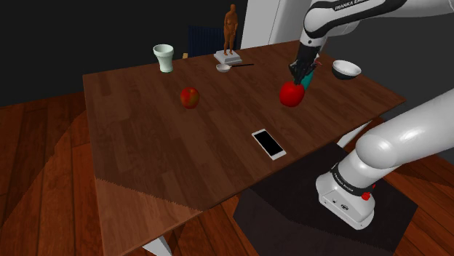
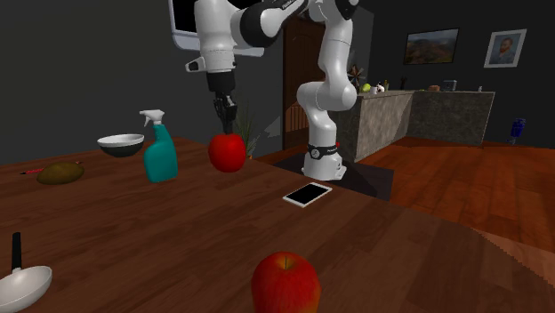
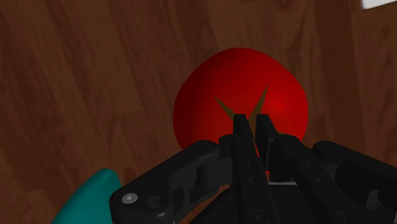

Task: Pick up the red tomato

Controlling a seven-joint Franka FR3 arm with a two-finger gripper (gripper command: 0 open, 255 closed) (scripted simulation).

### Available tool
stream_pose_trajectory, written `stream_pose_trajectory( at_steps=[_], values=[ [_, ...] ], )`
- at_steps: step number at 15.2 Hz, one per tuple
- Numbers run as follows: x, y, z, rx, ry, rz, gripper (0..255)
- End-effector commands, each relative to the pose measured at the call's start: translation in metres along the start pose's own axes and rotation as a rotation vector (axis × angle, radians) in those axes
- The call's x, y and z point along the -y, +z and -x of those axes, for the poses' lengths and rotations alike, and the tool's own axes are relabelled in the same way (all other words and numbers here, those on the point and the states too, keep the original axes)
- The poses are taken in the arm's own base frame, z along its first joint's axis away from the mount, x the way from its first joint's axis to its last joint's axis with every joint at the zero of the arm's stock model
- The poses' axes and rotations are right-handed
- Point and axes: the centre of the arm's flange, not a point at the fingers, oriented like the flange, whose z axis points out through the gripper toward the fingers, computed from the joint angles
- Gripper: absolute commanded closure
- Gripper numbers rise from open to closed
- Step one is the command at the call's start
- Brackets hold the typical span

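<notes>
Pinching the top of the glossy red round tomato [image 3: 210, 108], the all-black two-finger claw [image 3: 250, 121] has its fingers drawn almost together, only a sliver of red showing between them at the star-shaped stem mark. In the shoulder view the tomato [image 1: 292, 94] hangs straight under the claw [image 1: 302, 73] in the upper right of the frame. In the second exterior view it sits left of centre, just below the claw [image 2: 228, 124], and its underside looks clear of the dark brown wooden table [image 1: 145, 131], though no shadow confirms the gap.

Just beside it stands a teal spray bottle [image 2: 160, 156]. A white bowl [image 2: 120, 144] lies beyond, and a white-faced phone [image 1: 268, 143] and a red-green apple [image 1: 190, 97] lie well apart.

Judging by this, the grasp is made and the lift seems begun. What remains is raising the tomato plainly clear without it slipping from so narrow a hold.
</notes>
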Motion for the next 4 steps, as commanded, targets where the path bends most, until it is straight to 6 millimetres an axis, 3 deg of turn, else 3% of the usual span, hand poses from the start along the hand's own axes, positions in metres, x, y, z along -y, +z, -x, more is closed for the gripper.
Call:
stream_pose_trajectory(
  at_steps=[1, 4],
  values=[
    [-0.0005, -0.0127, 0.0011, 0.000, 0.000, 0.000, 255],
    [-0.0007, -0.0188, 0.0017, 0.000, 0.000, 0.000, 255]
  ],
)
